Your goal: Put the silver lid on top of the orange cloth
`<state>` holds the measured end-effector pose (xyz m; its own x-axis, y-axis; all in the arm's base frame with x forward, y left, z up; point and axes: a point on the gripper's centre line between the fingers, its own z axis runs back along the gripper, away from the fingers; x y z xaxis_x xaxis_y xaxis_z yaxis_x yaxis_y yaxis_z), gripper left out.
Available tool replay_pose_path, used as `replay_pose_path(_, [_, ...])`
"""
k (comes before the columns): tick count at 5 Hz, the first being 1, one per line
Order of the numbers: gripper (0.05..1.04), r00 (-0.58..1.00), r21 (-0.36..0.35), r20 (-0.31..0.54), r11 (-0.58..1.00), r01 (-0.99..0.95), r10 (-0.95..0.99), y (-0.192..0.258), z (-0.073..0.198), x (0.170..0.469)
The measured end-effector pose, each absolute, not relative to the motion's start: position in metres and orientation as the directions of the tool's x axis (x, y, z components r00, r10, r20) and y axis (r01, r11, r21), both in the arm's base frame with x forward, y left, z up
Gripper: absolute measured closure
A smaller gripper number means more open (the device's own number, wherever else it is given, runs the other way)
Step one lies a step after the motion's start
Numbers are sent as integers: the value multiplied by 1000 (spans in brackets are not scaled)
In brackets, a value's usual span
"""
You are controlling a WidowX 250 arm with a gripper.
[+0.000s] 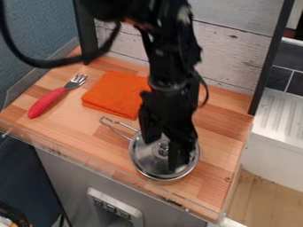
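"Where is the silver lid (151,163) found?"

"Near, on the pot (167,179) — the gripper (165,155) is unclenched. The knob (163,149) should be centred, gripped, then carried level, far left, to the orange cloth (115,94)."

We are finding the black gripper (165,153) hanging over the silver lid (146,158), its fingers standing apart about the knob (163,149). The lid is sitting on a metal pan (168,179), whose wire handle (116,127) is pointing toward the folded orange cloth (114,95). We are noting the cloth lying flat, apart from the lid, on the wooden counter (216,133). Left of it in the view, we are recording a red-handled fork (48,102) resting with its tines angling toward the whitewashed boards (234,53).
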<state>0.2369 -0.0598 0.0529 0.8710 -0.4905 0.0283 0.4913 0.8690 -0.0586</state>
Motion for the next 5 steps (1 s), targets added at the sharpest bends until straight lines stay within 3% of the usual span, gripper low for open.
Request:
replay_pose_path(1, [84,901,-31,10,901,434,-434,-56,33,249])
replay_pose_path(3, [134,913,-6,8,913,409,-408,-47,27,268])
replay_pose_path(5, [693,909,3,7,909,417,-417,-45,26,271])
